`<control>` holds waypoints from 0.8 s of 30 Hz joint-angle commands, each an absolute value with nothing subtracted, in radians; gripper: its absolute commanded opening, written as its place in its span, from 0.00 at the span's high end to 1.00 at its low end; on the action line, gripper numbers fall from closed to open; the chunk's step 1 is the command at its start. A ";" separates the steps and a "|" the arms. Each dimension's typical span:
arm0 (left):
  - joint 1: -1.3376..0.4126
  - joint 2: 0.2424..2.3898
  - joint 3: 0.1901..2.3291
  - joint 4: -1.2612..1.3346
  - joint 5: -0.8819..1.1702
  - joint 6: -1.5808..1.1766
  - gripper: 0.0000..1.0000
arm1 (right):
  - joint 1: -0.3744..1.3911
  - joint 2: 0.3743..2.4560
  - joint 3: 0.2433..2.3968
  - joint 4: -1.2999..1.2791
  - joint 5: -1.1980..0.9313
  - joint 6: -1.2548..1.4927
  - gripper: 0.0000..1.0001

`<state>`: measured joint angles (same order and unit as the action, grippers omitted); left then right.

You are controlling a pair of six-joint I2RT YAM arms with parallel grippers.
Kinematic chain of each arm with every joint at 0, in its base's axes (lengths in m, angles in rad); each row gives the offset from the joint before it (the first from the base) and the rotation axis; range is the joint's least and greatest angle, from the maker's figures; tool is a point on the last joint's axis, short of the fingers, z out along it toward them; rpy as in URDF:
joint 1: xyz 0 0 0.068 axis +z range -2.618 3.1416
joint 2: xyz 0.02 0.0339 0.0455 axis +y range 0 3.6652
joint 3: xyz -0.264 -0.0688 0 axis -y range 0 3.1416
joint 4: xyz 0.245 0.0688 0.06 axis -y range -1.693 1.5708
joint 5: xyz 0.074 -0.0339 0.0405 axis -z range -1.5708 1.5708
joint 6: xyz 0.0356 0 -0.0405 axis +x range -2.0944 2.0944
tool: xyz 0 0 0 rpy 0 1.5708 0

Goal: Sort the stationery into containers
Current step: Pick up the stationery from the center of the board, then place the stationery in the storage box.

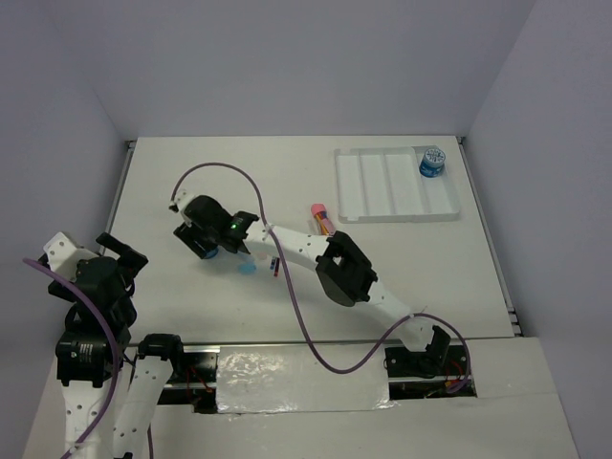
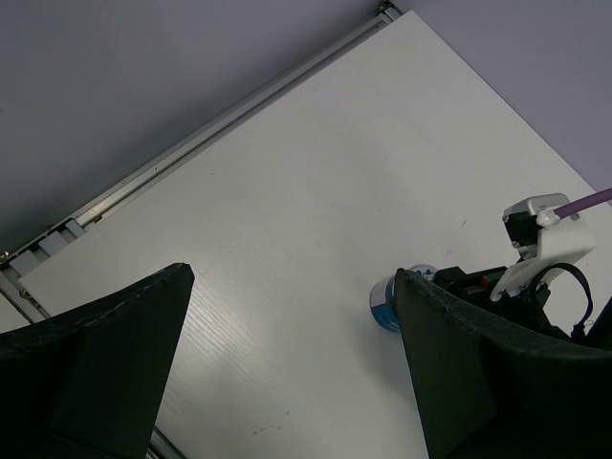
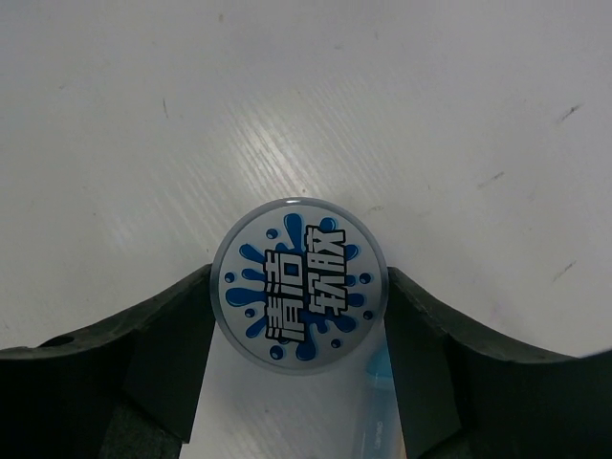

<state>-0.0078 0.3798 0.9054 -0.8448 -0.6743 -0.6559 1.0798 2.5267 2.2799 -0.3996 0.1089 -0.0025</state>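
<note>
A round blue patterned-top roll [image 3: 299, 284] stands on the white table, and my right gripper [image 3: 299, 292] is shut on it, with a black finger against each side. From above, that gripper [image 1: 206, 244] is left of the table's middle and hides most of the roll. The left wrist view shows the same roll [image 2: 382, 301] past one finger. A second blue roll [image 1: 432, 162] sits in the far-right compartment of the white tray [image 1: 382, 212]. My left gripper [image 2: 296, 363] hangs open over bare table at the near left [image 1: 122, 251], holding nothing.
A light-blue short item [image 1: 248, 269], a thin red and blue pen [image 1: 275, 263] and a pink marker [image 1: 318, 215] lie around the right forearm. The light-blue item [image 3: 378, 382] also shows just under the right finger. A purple cable [image 1: 287, 277] loops over the table.
</note>
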 commanded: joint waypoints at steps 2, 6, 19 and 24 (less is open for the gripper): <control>-0.003 0.379 0.914 -0.804 -0.666 -0.637 0.01 | 1.083 2.409 2.166 -0.252 0.037 -0.008 0.93; -0.003 0.376 0.914 -0.805 -0.669 -0.640 0.01 | 1.060 2.226 2.043 -0.114 -0.194 0.087 1.00; -0.003 0.417 0.891 -0.736 -0.543 -0.572 0.01 | 0.537 1.641 1.668 -0.285 0.247 0.288 1.00; -0.003 0.486 0.891 -0.719 -0.502 -0.546 0.01 | 0.219 1.830 1.893 -0.704 0.552 0.365 1.00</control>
<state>-0.0078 0.4480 0.8940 -0.7773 -0.5468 -0.5816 0.3321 1.7172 1.8603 -0.3878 0.2783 0.3233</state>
